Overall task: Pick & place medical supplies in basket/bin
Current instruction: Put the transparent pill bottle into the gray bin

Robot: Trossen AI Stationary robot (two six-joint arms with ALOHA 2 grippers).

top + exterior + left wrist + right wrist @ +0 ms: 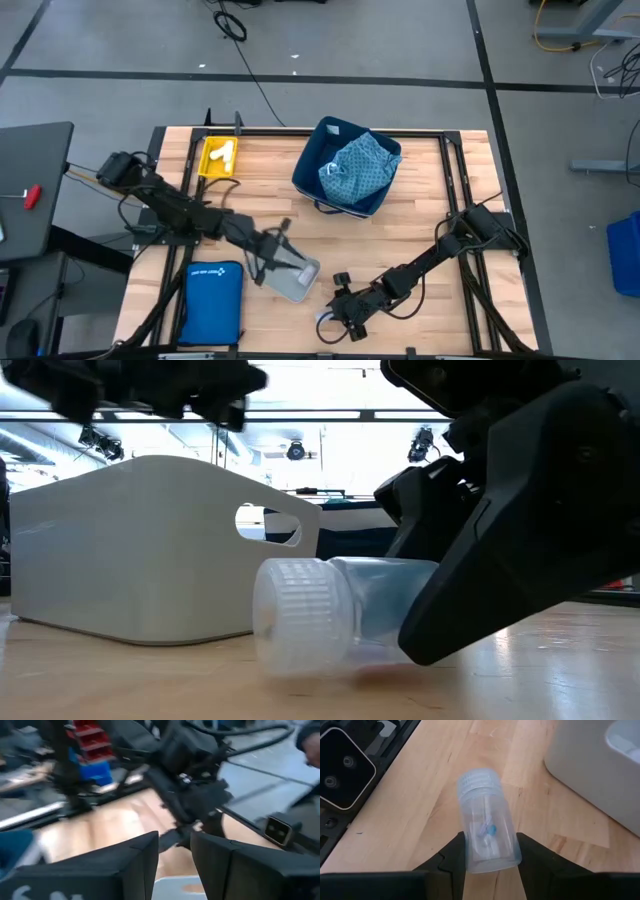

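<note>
Between the right end effector fingers, vial (on its side), cap outward.

Even, bright overhead light falls on the tabletop, with soft shadows under the arms; the low view is backlit by glaring ceiling strips; the left wrist view is smeared with motion blur; the right wrist view is sharp

The table carries three containers: one large navy soft-sided bin at twelve o'clock, one small yellow plastic bin at ten o'clock, and one opaque light-grey bin at six o'clock. There is one teal patterned cloth, one clear screw-capped plastic vial, one flat blue zip pouch at seven o'clock, and two dark arms.
</note>
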